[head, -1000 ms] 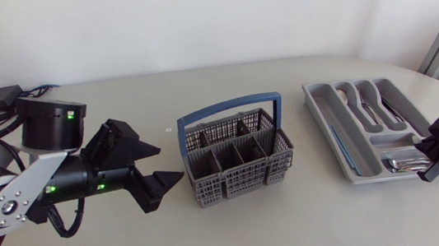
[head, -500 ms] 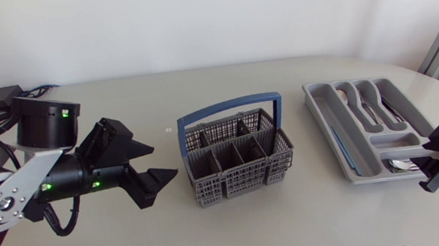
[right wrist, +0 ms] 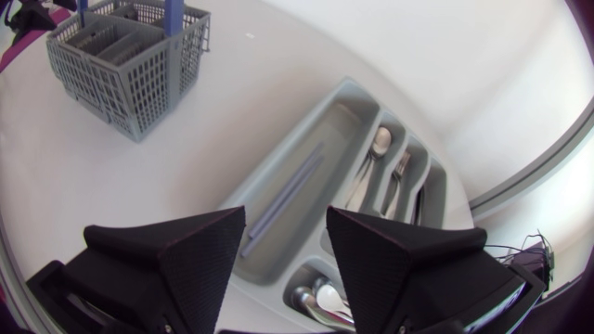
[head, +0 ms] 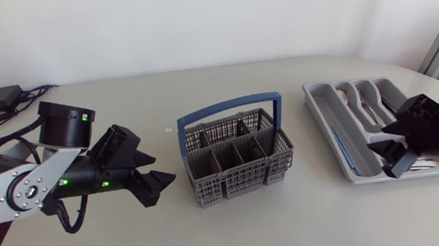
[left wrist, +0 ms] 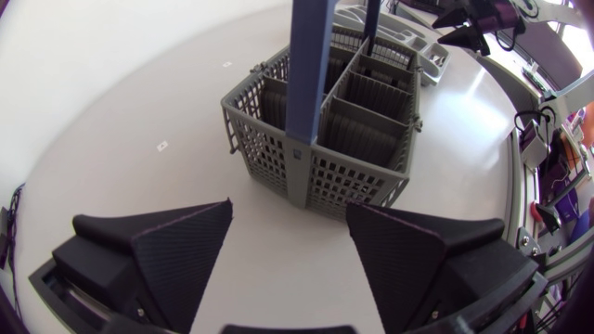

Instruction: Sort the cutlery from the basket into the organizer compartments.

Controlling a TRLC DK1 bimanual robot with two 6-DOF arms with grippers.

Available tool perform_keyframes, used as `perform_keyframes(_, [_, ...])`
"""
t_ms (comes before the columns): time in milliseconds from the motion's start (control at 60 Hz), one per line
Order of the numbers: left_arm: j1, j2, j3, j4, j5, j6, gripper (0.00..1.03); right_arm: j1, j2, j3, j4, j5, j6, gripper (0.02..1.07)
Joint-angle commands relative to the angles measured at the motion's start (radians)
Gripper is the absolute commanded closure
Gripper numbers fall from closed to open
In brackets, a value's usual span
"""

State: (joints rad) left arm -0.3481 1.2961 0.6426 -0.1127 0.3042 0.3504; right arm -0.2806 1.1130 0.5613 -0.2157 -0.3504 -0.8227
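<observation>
The right gripper (head: 391, 157) had swung in over the organizer (head: 317, 105) (fingers spread apart); the left gripper (head: 162, 164), fingers also apart, had the basket (head: 242, 178) just ahead.

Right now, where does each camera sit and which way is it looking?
Head view: above the table, looking down on the basket, the organizer, the left gripper and the right gripper.
Left wrist view: on the left arm's last link, facing the basket past its own open fingers.
Right wrist view: on the right arm's last link, facing the organizer past its own open fingers.
Shared: all three show the basket.
</observation>
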Motion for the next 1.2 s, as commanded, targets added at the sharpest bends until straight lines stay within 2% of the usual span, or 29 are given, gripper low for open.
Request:
perform_keyframes(0, [0.017, 0.04, 0.029, 0.01, -0.007, -0.021, 0.39, 0.104, -0.007, 0.046, -0.019, 0.031, 0.138, 0.56])
perform_keyframes(117, [0.02, 0.075, 0.034, 0.025, -0.007, -0.03, 0.56, 0.235, 0.016, 0.081, -0.017, 0.065, 0.247, 0.7])
perform_keyframes(217, [0.02, 0.111, 0.052, 0.034, -0.007, -0.045, 0.78, 0.307, 0.076, 0.117, -0.007, 0.073, 0.323, 0.87])
perform_keyframes(300, [0.018, 0.143, 0.074, 0.039, -0.007, -0.057, 0.92, 0.348, 0.13, 0.134, 0.019, 0.071, 0.373, 0.98])
perform_keyframes(350, [0.012, 0.163, 0.088, 0.039, -0.007, -0.06, 0.93, 0.37, 0.16, 0.14, 0.033, 0.071, 0.395, 1.02])
perform_keyframes(617, [-0.042, 0.289, 0.167, 0.044, -0.002, -0.093, 1.0, 0.469, 0.326, 0.213, 0.062, 0.071, 0.502, 1.02])
perform_keyframes(817, [-0.066, 0.327, 0.2, 0.05, 0.003, -0.103, 1.0, 0.552, 0.386, 0.236, 0.062, 0.083, 0.54, 1.02])
perform_keyframes(917, [-0.045, 0.342, 0.21, 0.067, 0.003, -0.103, 1.0, 0.603, 0.407, 0.244, 0.062, 0.111, 0.556, 1.02])
perform_keyframes(1183, [0.087, 0.353, 0.236, 0.074, 0.049, -0.076, 1.0, 0.712, 0.436, 0.275, 0.073, 0.166, 0.62, 1.02])
